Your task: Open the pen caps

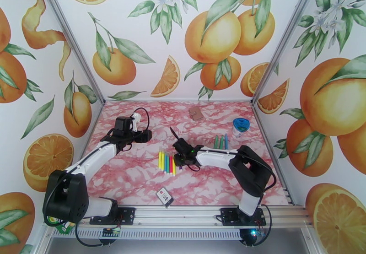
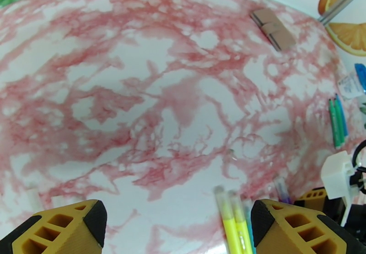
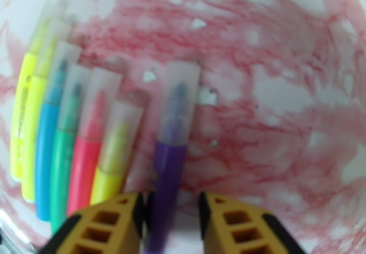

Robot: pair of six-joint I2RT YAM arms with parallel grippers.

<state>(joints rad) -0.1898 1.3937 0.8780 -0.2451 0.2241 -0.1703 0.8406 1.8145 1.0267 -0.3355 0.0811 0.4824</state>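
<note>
The purple pen lies capped on the table, just beside a row of six capped pens. My right gripper straddles the purple barrel, narrowly open. Through the blur I think nothing is clamped. Closing off-centre could roll it into the yellow neighbour. My left gripper gapes wide and empty, so a lift alone would leave the cap on.

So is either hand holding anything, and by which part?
Nothing is gripped yet. The right hand straddles the barrel of the purple pen, with a gap on one side; the left hand is open and empty.
</note>
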